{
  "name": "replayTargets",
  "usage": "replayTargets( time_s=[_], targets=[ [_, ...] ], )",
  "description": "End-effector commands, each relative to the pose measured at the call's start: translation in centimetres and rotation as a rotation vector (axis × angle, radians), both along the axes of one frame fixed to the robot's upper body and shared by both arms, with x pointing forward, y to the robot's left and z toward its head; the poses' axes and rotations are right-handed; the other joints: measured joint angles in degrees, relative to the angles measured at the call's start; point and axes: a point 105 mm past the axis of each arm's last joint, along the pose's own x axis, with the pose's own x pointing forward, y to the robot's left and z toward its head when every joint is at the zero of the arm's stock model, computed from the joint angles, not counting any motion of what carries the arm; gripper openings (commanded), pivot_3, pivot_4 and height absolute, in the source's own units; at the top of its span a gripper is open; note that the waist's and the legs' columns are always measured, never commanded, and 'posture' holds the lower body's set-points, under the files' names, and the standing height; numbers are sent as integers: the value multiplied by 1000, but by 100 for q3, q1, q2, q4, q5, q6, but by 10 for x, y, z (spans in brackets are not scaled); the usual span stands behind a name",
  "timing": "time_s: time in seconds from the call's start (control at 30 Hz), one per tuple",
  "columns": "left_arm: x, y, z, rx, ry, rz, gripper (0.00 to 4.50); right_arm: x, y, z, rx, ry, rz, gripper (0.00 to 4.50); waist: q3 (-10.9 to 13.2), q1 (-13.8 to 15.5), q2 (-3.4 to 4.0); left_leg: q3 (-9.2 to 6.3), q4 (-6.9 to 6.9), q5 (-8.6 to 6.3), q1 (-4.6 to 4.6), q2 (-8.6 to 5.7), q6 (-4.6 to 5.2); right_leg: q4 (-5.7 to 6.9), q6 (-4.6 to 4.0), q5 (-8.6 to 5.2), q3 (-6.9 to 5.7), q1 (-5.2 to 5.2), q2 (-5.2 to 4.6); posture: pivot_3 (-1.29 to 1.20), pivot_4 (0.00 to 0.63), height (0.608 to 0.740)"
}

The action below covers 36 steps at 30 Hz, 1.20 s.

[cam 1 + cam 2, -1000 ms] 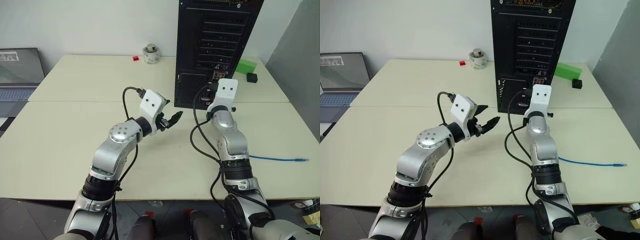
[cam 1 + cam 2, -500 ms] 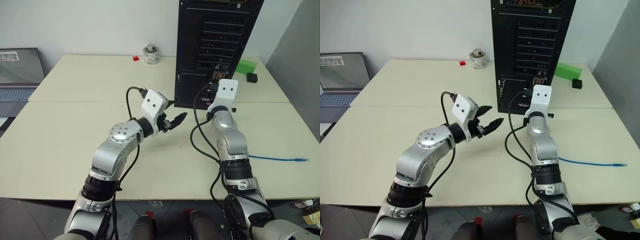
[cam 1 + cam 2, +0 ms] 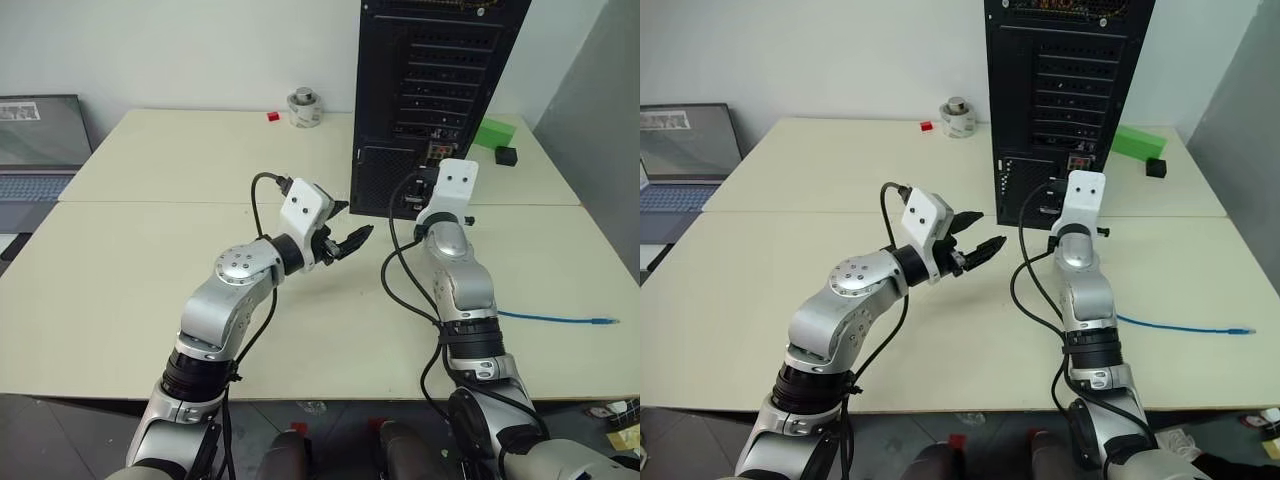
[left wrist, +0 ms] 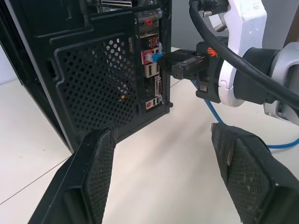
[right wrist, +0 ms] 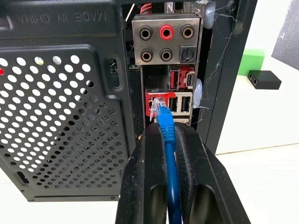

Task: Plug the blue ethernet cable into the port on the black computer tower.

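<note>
Blue ethernet cable (image 5: 167, 140) sits pinched in my right gripper (image 5: 164, 135), plug level and nosing the red-framed port (image 5: 156, 100) on the black computer tower (image 3: 430, 90); my left gripper (image 3: 345, 238) waits open beside it.

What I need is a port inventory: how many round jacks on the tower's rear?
5 round jacks: three in a top row, two below beside a square socket, on the black computer tower. Others possibly hidden.

We see a bright blue ethernet cable (image 5: 167, 140) against the black computer tower (image 5: 65, 116), whose grille is dotted with round holes; a green block (image 3: 492, 131) sits at upper right.
</note>
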Motion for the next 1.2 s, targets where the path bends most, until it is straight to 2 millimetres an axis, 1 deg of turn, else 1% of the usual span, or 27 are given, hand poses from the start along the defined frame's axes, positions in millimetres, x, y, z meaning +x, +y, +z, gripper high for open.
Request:
replayTargets(
  time_s=[0.03, 0.23, 0.3, 0.5, 0.8, 1.1, 1.2],
  targets=[
    [-4, -1, 18, -14, -70, -14, 3379, -1, -2, 15, 3, -62, -18, 2, 0, 1, 0, 0, 0, 0, 0, -1, 0, 0, 0, 0, 0, 0, 0, 0, 150, 740],
    [-4, 0, 18, -10, -73, -11, 3379, 0, 0, 17, 13, -64, -20, 2, 0, -1, 0, -1, 0, 0, 0, -1, 0, 0, 0, 0, 0, 0, 0, 0, 150, 740],
    [-4, -1, 18, -11, -76, -11, 3379, 1, 4, 22, 19, -75, -19, 2, 0, -1, 0, -1, 0, 0, 0, -1, 0, 0, 0, 0, 0, 0, 0, 0, 150, 740],
    [-4, 0, 18, -6, -79, -10, 3379, 6, 20, 27, 47, -75, 3, 2, 1, -14, 1, 1, -1, 0, 0, 1, 0, 1, 0, 0, 1, -4, 0, 0, 150, 740],
    [-4, 1, 18, -5, -82, -1, 3379, 12, 26, 36, 45, -102, -5, 1, 1, -123, 1, 2, -2, 0, 0, 4, 0, 4, -1, 0, 3, -6, 0, 0, 150, 740],
    [-4, 4, 18, -6, -81, 18, 3379, 19, 30, 38, 43, -110, -9, 1, 1, -144, 1, 9, -1, 0, 3, 4, 0, 5, -1, 4, 10, -6, 1, 0, 150, 740],
    [-3, 6, 17, -4, -80, 27, 3379, 21, 35, 34, 58, -107, 30, 1, 1, -150, 1, 11, 0, 0, 5, 6, 0, 5, -2, 7, 12, -6, 1, 0, 150, 740]
  ],
)
